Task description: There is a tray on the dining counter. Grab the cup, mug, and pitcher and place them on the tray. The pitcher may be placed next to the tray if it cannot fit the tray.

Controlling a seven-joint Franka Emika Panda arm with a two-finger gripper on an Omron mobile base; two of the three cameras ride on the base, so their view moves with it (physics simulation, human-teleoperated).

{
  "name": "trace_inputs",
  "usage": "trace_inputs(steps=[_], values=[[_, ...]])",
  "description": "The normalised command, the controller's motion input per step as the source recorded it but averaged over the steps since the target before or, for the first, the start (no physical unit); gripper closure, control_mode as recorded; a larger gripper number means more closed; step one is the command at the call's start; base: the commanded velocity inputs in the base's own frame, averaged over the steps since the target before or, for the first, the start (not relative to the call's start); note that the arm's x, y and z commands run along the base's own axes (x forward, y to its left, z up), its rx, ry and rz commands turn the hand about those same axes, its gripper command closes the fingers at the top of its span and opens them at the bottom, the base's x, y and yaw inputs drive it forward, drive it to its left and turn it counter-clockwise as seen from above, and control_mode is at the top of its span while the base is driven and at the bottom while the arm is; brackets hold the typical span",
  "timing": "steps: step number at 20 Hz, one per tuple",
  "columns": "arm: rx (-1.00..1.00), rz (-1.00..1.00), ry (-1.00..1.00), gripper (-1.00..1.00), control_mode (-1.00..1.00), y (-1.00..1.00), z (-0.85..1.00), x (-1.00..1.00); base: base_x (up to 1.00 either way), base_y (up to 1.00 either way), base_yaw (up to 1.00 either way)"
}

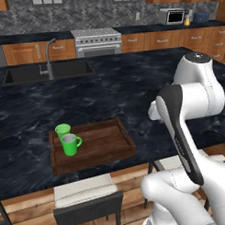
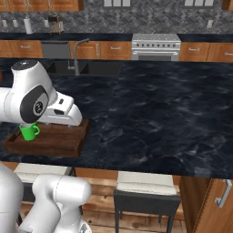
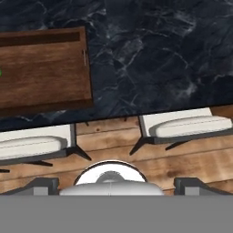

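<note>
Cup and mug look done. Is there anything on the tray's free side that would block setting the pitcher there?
Nothing visible does. The cup and mug sit at the tray's left end; the rest of its floor is bare wood. The pitcher's own place can't be told here.

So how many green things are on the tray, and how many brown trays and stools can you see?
Green cup: 1
Green mug: 1
Brown tray: 1
Stools with pale cushions: 2
Total: 5
</note>
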Motion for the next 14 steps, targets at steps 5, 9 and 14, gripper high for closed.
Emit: trace_inputs(steps=[5,9,14], values=[[0.01,0.0,0.0,-1.0,1.0,-0.14,0.0,-0.09,-0.16,-0.15,0.0],[0.0,0.0,0.0,-1.0,1.0,0.0,0.0,0.0,-0.69,-0.67,0.07],[0.0,0.0,0.0,-1.0,1.0,0.0,0.0,0.0,-0.62,-0.89,0.04]])
